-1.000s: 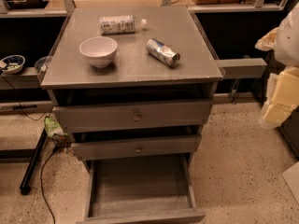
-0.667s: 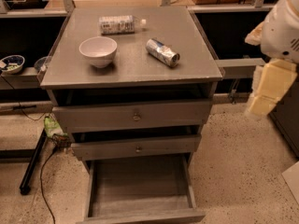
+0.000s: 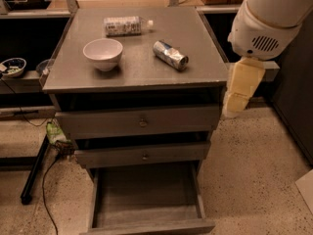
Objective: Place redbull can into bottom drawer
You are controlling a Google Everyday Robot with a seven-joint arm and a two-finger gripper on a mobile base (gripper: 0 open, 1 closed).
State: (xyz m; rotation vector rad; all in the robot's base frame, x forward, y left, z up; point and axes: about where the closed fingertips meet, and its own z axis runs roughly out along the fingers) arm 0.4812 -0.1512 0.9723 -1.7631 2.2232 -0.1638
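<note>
Lying on its side on the grey cabinet top (image 3: 142,80), the can (image 3: 170,55) sits right of centre, its length running diagonally with one round end turned toward the front right corner. It touches nothing else. The white bowl (image 3: 102,54) stands upright well to its left, and the clear bottle (image 3: 124,26) lies on its side behind the bowl near the back edge, white cap pointing right.

The gripper (image 3: 238,94) hangs off the cabinet's right side, just beyond the top's front right corner and higher than the cabinet top — apart from the can and higher than it. It shows as a pale yellow block pointing down under the white arm (image 3: 266,21), which fills the upper right corner. Whether it is clenched or released cannot be told from here; nothing can be seen in its hold.

The bottom drawer (image 3: 146,195) stands open at the foot of the cabinet, its flat grey floor bare and its low front panel at the lower edge of the view. The middle drawer (image 3: 144,155) and the top one each show a small round knob and sit nearly closed — the top one jutting a little farther forward.

A black cable (image 3: 44,190) trails over the speckled floor (image 3: 254,170) on the left.
</note>
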